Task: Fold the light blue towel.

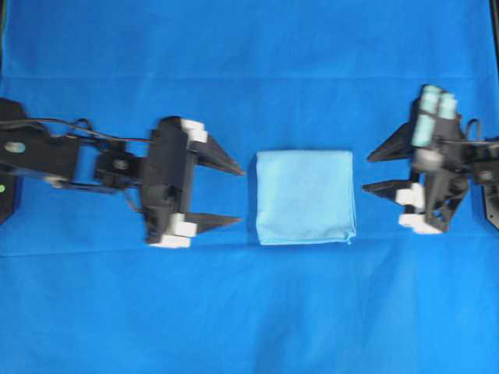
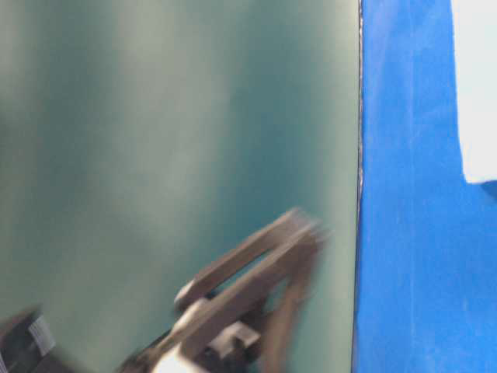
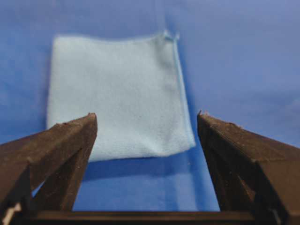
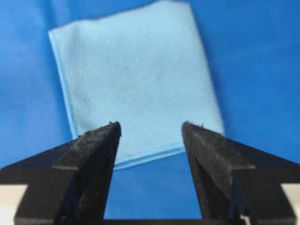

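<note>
We held the left hand (image 1: 241,193) and right hand (image 1: 366,171) spread and empty beside the folded light blue towel (image 1: 304,196), apparently finished.

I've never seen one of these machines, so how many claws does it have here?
2. The left gripper sits left of the light blue towel, the right gripper right of it. Both are open and clear of the towel; none seems hidden.
</note>
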Controlling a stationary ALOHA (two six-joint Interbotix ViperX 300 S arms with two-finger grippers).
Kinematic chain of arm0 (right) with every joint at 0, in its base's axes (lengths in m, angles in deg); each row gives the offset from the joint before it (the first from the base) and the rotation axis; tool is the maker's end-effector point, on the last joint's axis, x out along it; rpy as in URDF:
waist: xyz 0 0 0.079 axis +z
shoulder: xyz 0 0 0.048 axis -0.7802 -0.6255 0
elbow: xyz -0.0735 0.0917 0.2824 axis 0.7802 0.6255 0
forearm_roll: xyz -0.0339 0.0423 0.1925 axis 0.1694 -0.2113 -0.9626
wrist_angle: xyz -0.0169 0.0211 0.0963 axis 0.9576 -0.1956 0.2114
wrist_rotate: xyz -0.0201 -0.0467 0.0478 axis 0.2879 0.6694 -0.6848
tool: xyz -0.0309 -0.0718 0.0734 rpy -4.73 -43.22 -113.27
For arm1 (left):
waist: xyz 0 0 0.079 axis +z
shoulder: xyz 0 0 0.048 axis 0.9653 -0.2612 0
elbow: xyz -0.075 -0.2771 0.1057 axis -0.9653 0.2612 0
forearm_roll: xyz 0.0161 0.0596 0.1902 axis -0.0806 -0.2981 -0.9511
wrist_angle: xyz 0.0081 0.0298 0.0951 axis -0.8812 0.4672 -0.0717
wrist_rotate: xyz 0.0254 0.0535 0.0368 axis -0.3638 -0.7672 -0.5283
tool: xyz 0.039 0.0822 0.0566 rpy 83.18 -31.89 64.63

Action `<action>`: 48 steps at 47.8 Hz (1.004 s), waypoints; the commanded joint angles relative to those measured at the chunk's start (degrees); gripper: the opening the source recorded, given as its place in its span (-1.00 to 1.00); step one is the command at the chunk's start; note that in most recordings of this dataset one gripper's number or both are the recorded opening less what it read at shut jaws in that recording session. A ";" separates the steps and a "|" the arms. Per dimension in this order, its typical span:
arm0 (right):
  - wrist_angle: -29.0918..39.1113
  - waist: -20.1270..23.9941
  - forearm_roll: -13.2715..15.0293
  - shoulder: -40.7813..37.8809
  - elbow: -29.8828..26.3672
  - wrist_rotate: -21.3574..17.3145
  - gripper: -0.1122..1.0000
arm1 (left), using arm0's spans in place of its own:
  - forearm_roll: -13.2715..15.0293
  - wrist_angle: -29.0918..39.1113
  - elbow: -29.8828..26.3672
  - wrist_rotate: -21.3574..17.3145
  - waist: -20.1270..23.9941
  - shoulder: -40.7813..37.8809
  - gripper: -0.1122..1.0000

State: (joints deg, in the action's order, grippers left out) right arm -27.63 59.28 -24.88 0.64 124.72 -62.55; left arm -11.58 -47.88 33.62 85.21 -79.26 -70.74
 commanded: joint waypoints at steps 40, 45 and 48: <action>-0.70 -0.18 9.14 37.35 17.23 -0.44 0.27 | -0.09 -0.18 28.92 0.97 0.00 44.74 0.63; -1.93 -0.88 9.23 38.23 19.16 -0.79 0.27 | -0.09 -0.26 31.73 1.05 0.00 47.46 0.63; -2.46 -1.58 9.14 38.32 19.95 -1.05 0.27 | -0.18 -0.26 33.22 1.05 0.00 48.87 0.63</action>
State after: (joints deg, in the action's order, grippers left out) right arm -29.03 58.57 -15.91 39.05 144.76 -63.43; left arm -11.58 -47.61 66.14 86.17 -79.26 -23.10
